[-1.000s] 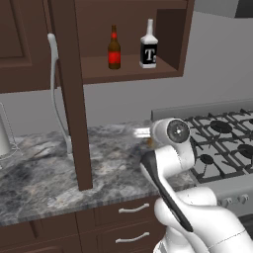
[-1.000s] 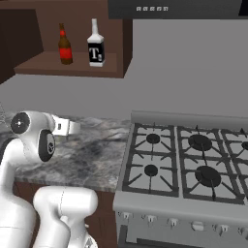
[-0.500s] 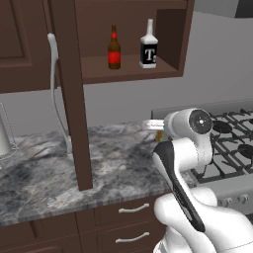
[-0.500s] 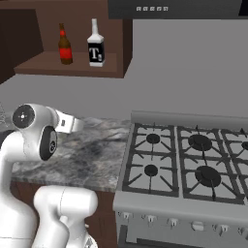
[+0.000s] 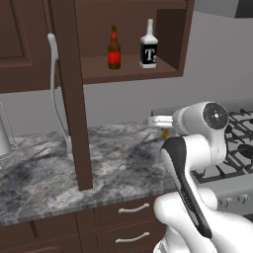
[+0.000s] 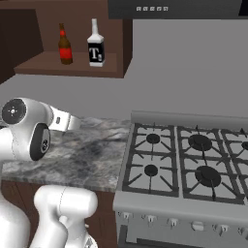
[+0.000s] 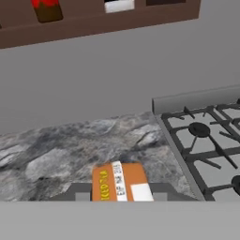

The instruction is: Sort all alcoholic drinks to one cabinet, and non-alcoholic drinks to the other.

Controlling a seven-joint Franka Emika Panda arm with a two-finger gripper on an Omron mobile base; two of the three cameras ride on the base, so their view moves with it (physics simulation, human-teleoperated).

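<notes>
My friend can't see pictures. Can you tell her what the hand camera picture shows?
The gripper is shut on an orange box just above a grey marble counter. A gas stove sits to the right, and a brown cabinet shelf runs across the top.

A grey marbled surface [image 5: 113, 163] is running along the wall, sitting on dark brown lower units whose drawers [image 5: 129, 212] are carrying curved silver pulls. A gas stove [image 6: 193, 164] with black grates and round burners is standing just beside the surface, a row of small knobs lining its front edge. A dark range hood [image 6: 184, 8] is hanging above the stove. A plain grey wall [image 6: 193, 68] is backing everything. A pale, partly cropped object [image 5: 4, 141] is standing at the far left.
</notes>
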